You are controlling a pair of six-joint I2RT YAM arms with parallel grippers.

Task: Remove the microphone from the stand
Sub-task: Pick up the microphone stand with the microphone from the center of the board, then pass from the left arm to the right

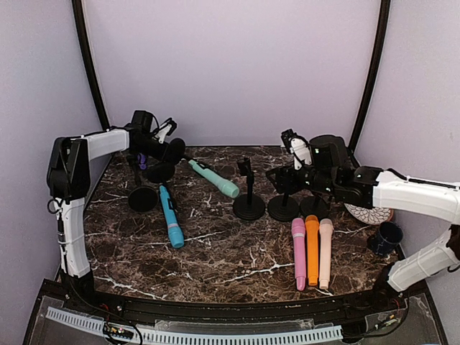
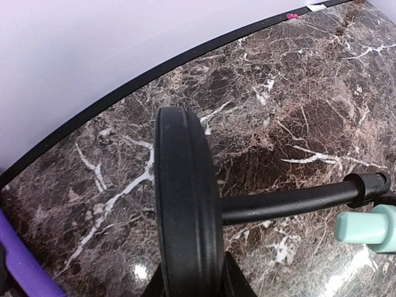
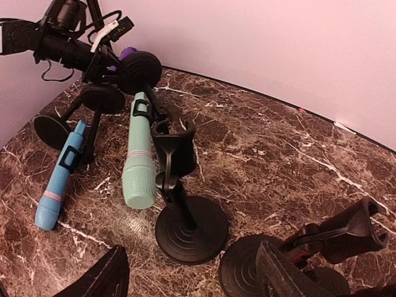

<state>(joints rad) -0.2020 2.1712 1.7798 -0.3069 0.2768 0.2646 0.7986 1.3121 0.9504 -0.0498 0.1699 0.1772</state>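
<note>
Pinched edge-on by the left gripper, a black round stand base hung tilted at lower centre, the mint-green plastic microphone clipped on at the right edge. The right gripper hovered spread, empty. Tugging could twist that thin rim loose.

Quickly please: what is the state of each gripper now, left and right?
Left gripper: closed on the black stand base.
Right gripper: open, holding nothing.
</note>
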